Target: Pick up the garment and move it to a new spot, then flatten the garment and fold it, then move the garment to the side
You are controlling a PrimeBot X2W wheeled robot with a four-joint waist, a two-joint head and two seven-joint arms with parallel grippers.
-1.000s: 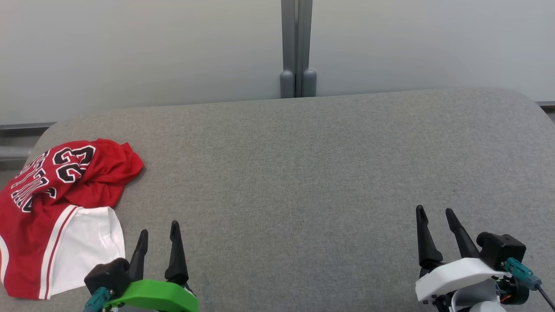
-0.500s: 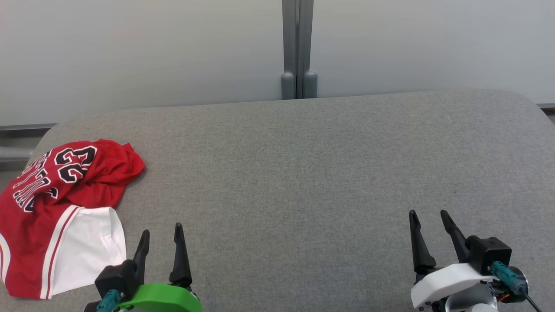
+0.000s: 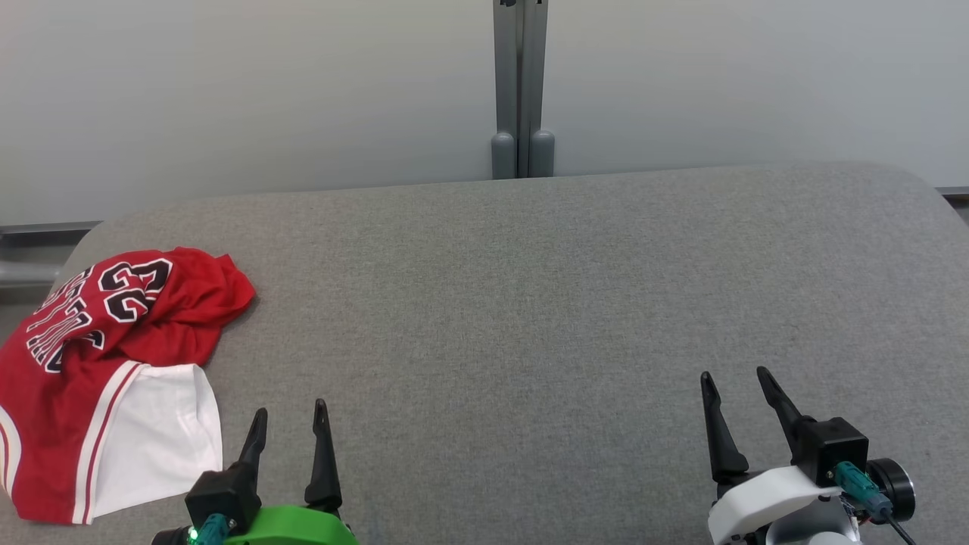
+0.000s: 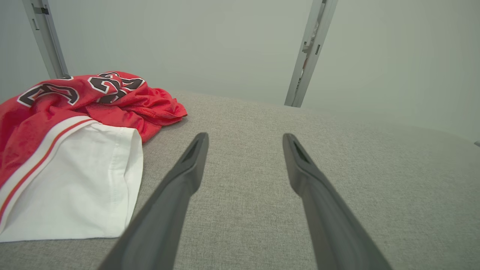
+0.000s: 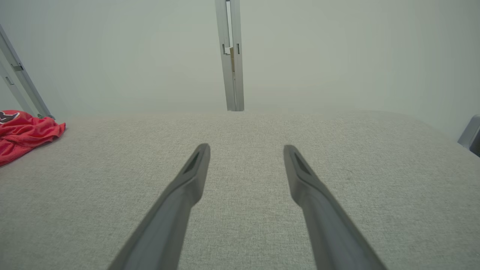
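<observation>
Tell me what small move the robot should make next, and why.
Probably reach the left gripper left toward the jersey. It lies bunched and untouched at the table's left end, and that open gripper is nearest, just beside its white part.

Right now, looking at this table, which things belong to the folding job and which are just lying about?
For the job:
crumpled red and white jersey with black numbers, at the table's left end
left gripper and right gripper, both open and empty
grey fabric-covered table, the work surface

Just there:
grey metal post behind the table
pale wall panels
</observation>
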